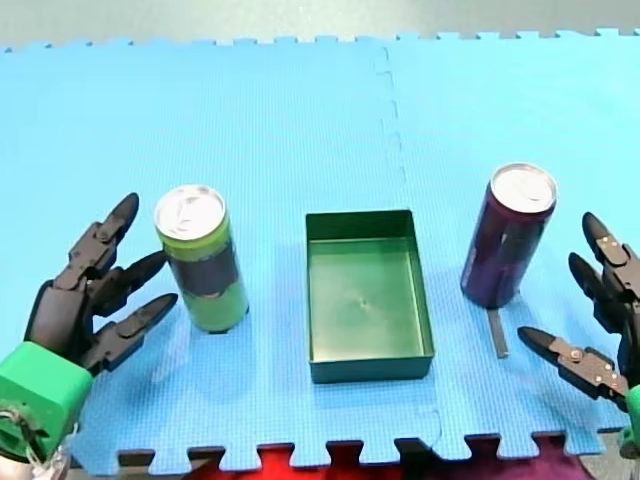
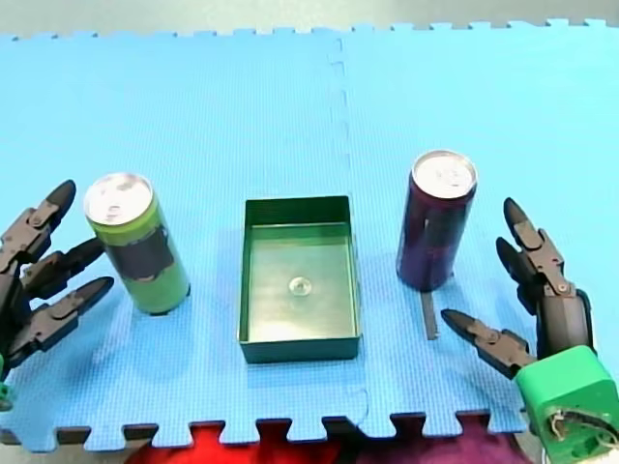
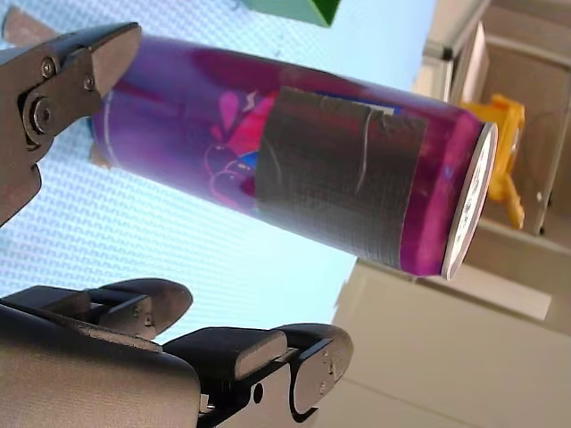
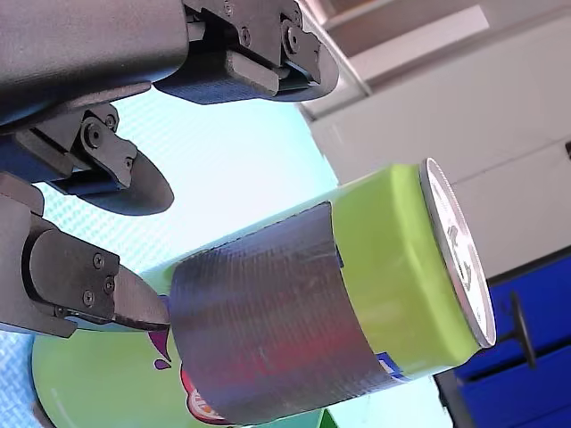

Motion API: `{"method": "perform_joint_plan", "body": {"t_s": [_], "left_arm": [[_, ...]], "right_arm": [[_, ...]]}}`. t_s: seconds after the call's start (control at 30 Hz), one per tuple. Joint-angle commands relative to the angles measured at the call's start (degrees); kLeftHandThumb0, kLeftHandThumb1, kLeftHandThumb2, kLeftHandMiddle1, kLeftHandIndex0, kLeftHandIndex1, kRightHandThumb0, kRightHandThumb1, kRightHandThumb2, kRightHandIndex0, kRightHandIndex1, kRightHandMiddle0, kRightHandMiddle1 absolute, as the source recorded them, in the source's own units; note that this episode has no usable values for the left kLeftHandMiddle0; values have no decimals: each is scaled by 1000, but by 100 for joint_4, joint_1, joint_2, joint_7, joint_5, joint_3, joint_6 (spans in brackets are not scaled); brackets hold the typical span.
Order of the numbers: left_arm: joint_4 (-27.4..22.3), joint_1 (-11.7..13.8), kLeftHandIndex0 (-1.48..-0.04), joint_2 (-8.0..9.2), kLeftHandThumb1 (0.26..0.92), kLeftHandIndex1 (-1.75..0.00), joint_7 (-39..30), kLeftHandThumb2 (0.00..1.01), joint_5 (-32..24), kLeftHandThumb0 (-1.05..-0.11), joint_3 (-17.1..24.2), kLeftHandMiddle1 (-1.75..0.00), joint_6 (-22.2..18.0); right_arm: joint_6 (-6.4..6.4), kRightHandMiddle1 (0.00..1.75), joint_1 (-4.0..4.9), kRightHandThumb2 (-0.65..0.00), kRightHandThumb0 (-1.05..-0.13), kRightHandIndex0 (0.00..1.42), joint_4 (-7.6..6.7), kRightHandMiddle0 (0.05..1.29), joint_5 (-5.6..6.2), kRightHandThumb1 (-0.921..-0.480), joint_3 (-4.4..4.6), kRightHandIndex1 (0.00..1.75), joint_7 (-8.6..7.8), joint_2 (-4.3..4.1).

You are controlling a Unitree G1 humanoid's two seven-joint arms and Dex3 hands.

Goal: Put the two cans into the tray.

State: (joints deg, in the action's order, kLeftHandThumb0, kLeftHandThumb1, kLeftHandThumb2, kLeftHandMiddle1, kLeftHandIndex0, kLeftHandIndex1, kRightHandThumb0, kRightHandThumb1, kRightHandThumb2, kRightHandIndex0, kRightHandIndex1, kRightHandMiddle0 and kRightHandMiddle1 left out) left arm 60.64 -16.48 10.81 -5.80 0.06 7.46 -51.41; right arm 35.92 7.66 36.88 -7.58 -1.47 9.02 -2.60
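The green can [image 1: 203,262] stood just right of the left hand [image 1: 100,285], in the way of a straight path to the tray [image 1: 370,368]. The purple can [image 1: 505,240] stood just left of the right hand [image 1: 600,310] and blocked that side too. A gap of blue mat [image 1: 300,120] lay between each can and the tray's low walls. The tray was open on top. The far mat gave wide room.

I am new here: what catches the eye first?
A lime-green metal can and a purple metal can stand either side of an empty dark green rectangular tray on a blue foam mat. The left hand is beside the green one, the right hand beside the purple.
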Motion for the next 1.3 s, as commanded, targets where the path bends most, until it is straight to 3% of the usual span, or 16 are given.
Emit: {"method": "perform_joint_plan", "body": {"t_s": [0.0, 0.13, 0.33, 0.47, 0.63, 0.93, 1.27], "left_arm": [[11, -30, -266, 27, 921, -3, -24, 102, -41, -1048, 29, -4, 33], [21, -46, -269, 38, 921, -4, -103, 102, -95, -1048, 58, -3, 53], [37, -58, -274, 47, 921, -5, -220, 99, -155, -1048, 112, -3, 69], [4, -48, -278, 54, 921, -6, -241, 96, -162, -1048, 126, -2, 76], [-75, -24, -282, 65, 921, -7, -233, 91, -147, -1048, 122, -1, 104], [-179, 33, -281, 99, 921, -4, -296, 81, -173, -1048, 128, 0, 136], [-211, 35, -282, 130, 921, -3, -214, 88, -61, -1048, 90, 0, 155]], "right_arm": [[-44, 0, 96, 0, -769, 437, 77, 297, 19, -611, -8, 2, 6, -4], [-5, 0, 278, 0, -772, 436, 333, 294, 7, -609, -14, 1, 14, -24], [252, 2, 618, -1, -796, 437, 851, 296, 56, -611, -49, 1, 2, -40], [383, 4, 732, -2, -813, 436, 1010, 304, 85, -615, -60, 0, 17, -5], [413, 6, 763, -3, -826, 428, 1017, 316, 96, -621, -58, 0, 3, 19], [367, 8, 780, -2, -820, 411, 962, 336, 132, -626, -63, 0, -29, 61], [277, 7, 874, -1, -810, 405, 962, 358, 244, -629, -76, 0, -97, 123]]}}
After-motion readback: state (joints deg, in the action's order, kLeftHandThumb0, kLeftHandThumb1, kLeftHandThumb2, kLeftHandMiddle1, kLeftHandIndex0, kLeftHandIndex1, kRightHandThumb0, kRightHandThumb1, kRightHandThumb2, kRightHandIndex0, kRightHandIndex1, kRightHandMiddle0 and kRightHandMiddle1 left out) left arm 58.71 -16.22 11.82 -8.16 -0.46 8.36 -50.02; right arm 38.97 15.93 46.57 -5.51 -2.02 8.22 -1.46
